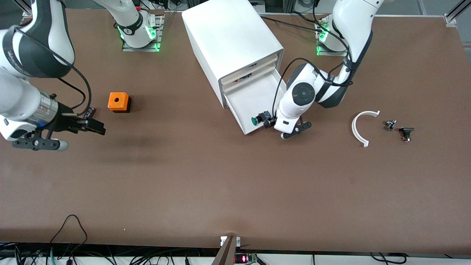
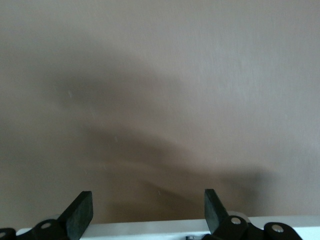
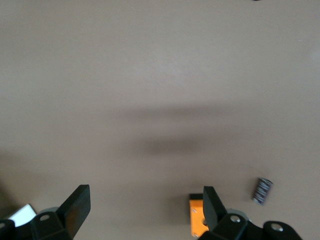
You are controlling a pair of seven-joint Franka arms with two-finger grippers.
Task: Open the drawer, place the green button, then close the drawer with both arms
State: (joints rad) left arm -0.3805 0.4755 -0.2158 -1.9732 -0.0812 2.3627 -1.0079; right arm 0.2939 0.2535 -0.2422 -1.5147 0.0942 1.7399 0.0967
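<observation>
The white cabinet (image 1: 232, 40) stands mid-table with its lowest drawer (image 1: 250, 99) pulled out. The button (image 1: 258, 118), green cap and black body, lies on its side in the drawer, close to the drawer's front. My left gripper (image 1: 269, 123) is open and empty, just above the drawer's front edge beside the button. In the left wrist view (image 2: 147, 210) only the drawer's white edge (image 2: 150, 227) and the brown table show between the fingers. My right gripper (image 1: 98, 129) is open and empty, over the table at the right arm's end (image 3: 146, 207).
An orange cube with a hole (image 1: 119, 102) sits by the right gripper and shows in the right wrist view (image 3: 196, 220), with a small dark ribbed part (image 3: 261, 190) beside it. A white curved piece (image 1: 362, 127) and two small black-and-silver parts (image 1: 390, 125) (image 1: 406, 133) lie toward the left arm's end.
</observation>
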